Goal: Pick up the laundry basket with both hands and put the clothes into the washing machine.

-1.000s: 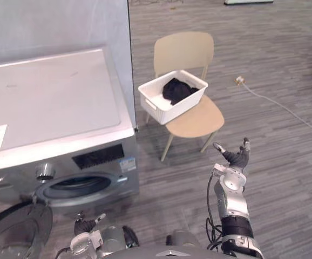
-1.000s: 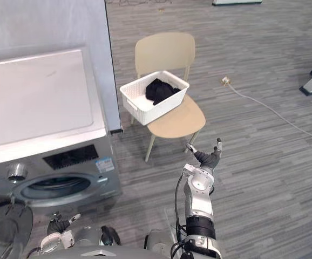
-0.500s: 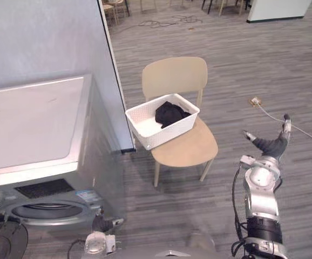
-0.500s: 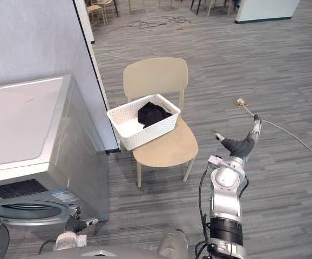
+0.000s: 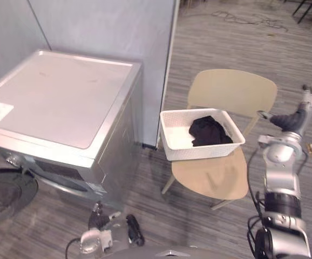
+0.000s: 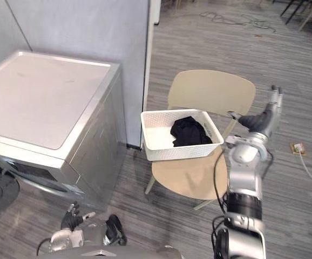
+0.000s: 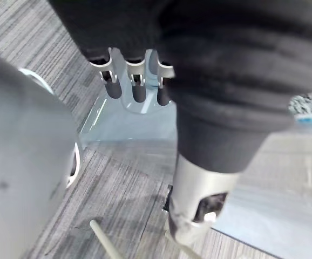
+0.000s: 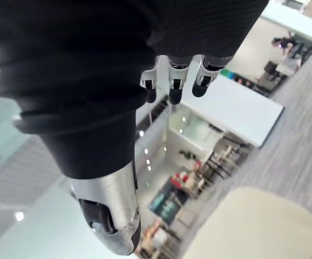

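as basket (image 5: 199, 152) tops chair (image 5: 205, 179), right robot hand (image 5: 290, 120) hovers

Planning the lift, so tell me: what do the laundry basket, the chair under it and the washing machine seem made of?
Laundry basket: likely rigid white plastic, matte, with faintly patterned walls. Chair: smooth pale beige seat and back, moulded plastic or painted plywood; the look leaves it open. Washing machine: silver-grey casing, probably painted metal, soft sheen on its flat top.
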You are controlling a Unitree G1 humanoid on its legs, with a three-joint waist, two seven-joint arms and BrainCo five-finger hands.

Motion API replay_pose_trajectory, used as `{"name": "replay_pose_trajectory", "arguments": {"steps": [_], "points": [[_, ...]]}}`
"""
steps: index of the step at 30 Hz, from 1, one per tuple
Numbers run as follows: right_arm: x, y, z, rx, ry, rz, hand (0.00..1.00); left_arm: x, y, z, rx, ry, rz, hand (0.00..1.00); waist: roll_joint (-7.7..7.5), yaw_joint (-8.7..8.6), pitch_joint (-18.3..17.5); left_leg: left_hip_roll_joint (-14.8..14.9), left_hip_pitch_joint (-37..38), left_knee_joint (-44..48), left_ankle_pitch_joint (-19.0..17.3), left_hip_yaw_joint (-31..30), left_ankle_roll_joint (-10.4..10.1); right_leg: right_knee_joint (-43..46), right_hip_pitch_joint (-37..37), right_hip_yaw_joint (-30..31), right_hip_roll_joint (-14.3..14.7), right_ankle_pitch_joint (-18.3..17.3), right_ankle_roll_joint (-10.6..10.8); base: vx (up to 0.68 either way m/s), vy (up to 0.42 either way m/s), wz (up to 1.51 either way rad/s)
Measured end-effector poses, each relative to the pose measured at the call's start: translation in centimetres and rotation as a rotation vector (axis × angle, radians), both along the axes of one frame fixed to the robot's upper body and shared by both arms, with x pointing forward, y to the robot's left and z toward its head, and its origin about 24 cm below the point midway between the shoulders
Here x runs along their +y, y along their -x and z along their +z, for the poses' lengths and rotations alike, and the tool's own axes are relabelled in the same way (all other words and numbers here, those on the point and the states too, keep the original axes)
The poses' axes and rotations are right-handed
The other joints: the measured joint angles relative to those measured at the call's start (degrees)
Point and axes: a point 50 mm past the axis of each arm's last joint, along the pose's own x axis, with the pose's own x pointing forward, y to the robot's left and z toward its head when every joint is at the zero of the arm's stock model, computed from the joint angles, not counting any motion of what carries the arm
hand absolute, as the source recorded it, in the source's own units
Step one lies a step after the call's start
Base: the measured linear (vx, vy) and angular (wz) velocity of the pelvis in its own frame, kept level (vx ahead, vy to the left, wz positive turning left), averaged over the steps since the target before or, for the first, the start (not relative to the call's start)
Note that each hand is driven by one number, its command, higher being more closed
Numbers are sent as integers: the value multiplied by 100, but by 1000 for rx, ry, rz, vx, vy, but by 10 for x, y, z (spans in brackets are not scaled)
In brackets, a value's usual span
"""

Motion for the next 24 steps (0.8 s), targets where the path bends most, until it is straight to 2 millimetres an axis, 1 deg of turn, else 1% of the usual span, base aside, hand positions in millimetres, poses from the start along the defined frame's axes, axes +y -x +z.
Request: {"name": "replay_pose_trajectory", "arguments": {"steps": [1, 2, 3, 4, 5, 6, 7, 8, 10, 11, 12, 13, 14, 15, 16, 17, 18, 19, 20, 21, 23, 24], "points": [[4, -7, -5, 35, -2, 27, 0, 3, -1, 0, -5, 4, 10, 0, -111, 80, -19, -131, 36, 84, -185, -32, 7, 92, 83, 5, -111, -60, 100, 260, 66, 26], [9, -12, -14, 90, -4, 55, 0, 5, -3, 1, -17, 10, 18, 0, -217, 128, -21, -298, 163, 112, -405, -30, -21, 528, 61, 167, -341, -190, 227, 276, 56, 27], [11, -14, -20, 126, -2, 69, 0, 5, -3, 2, -21, 10, 13, 0, -243, 150, -7, -351, 249, 126, -483, -15, -20, 978, -43, 323, -480, -239, 263, 271, 38, 22], [17, -18, -36, 207, 14, 91, 0, 7, -2, 1, -19, 8, 4, 0, -264, 197, 3, -387, 409, 175, -609, -10, -27, 2159, -449, 657, -710, -192, 300, 252, 1, 18], [24, -21, -53, 283, 6, 121, 0, 12, 4, -2, 11, -5, 5, 0, -301, 192, -2, -384, 552, 208, -647, -35, 36, 3242, -839, 836, -824, -16, 339, 230, -25, 16], [27, -21, -61, 320, -3, 135, 0, 15, 8, -4, 25, -14, -5, 0, -331, 197, 4, -383, 616, 207, -658, -55, 47, 3692, -1012, 847, -877, 53, 311, 212, -65, 21], [29, -21, -75, 370, -26, 138, 0, 18, 9, -3, 26, -24, -3, 0, -386, 213, 24, -380, 709, 151, -662, -102, 53, 4245, -1342, 740, -917, 19, -8, 207, -118, 21], [29, -20, -86, 419, -39, 136, 0, 21, 11, -4, 34, -26, 9, 0, -389, 213, 28, -379, 776, 63, -640, -179, 16, 4342, -1578, 587, -913, -116, -322, 168, -104, 24], [28, -16, -99, 477, -52, 143, 0, 25, 14, -4, 43, -33, 12, 0, -379, 176, 42, -379, 854, -47, -586, -300, -72, 3915, -1789, 529, -862, -268, -536, 115, -130, 32], [23, -9, -108, 519, -62, 141, 0, 27, 16, -4, 48, -39, 11, 0, -365, 133, 51, -372, 857, -122, -540, -470, -149, 3259, -1919, 611, -802, -340, -558, 125, -244, 47], [21, -4, -113, 537, -65, 137, 0, 27, 15, -4, 45, -39, 8, 0, -357, 102, 57, -359, 846, -149, -515, -569, -189, 2916, -1954, 705, -753, -337, -555, 89, -251, 91], [13, 9, -126, 587, -88, 119, 0, 25, 12, -3, 36, -35, -7, 0, -304, -9, 82, -304, 730, -146, -502, -930, -263, 1998, -1983, 1040, -617, -280, -515, 95, -385, 124], [4, 24, -142, 652, -120, 89, 0, 22, 10, -3, 34, -33, -25, 0, -294, -103, 95, -267, 586, -129, -443, -1288, -409, 1333, -2029, 1537, -526, -89, -437, 75, -353, 151], [-4, 36, -155, 702, -154, 56, 0, 21, 7, -3, 27, -31, -39, 0, -316, -125, 107, -260, 481, -92, -433, -1545, -599, 786, -1925, 1879, -450, 154, -364, 82, -461, 151], [-16, 52, -170, 762, -211, 6, 0, 23, 4, -1, 12, -37, -50, 0, -415, -118, 168, -293, 295, 74, -436, -1868, -771, 267, -1715, 2015, -470, 593, -185, 20, -437, 127], [-25, 63, -179, 800, -255, -42, 0, 23, 2, 0, 6, -37, -54, 0, -430, -95, 223, -261, 124, 220, -427, -2060, -897, 217, -1691, 1953, -414, 1070, 120, 25, -481, 118], [-35, 74, -188, 844, -294, -94, 0, 16, -2, 1, -14, -5, -45, 0, -232, -74, 211, -83, -46, 245, -343, -2322, -1022, 227, -1698, 1638, -248, 1028, 22, 11, -362, 73], [-37, 78, -191, 860, -306, -108, 0, 13, -1, 1, -18, 11, -33, 0, -167, -52, 219, -23, -78, 189, -284, -2403, -1087, 224, -1697, 1524, -185, 1023, 3, 29, -281, 55], [-37, 84, -197, 886, -331, -122, 0, 12, 3, 0, -21, 51, 13, 0, -116, -4, 232, 49, -73, -22, -121, -2503, -1170, 200, -1695, 1368, -100, 1040, -32, 12, -213, 29], [-38, 85, -199, 889, -338, -127, 0, 12, 3, 0, -28, 73, 38, 0, -99, 20, 235, 77, -65, -148, -28, -2547, -1187, 156, -1689, 1297, -63, 1060, -66, 16, -242, 32], [-43, 86, -195, 853, -368, -154, 0, 9, 1, 6, -82, 140, 91, 0, -61, 117, 269, 212, -115, -508, 284, -2593, -1254, -191, -1594, 1007, 93, 1241, -169, 33, -169, 34], [-44, 86, -193, 836, -379, -158, 0, 9, -1, 7, -95, 152, 99, 0, -44, 151, 289, 225, -130, -563, 338, -2601, -1264, -258, -1577, 947, 108, 1274, -178, 17, -89, 32]]}}
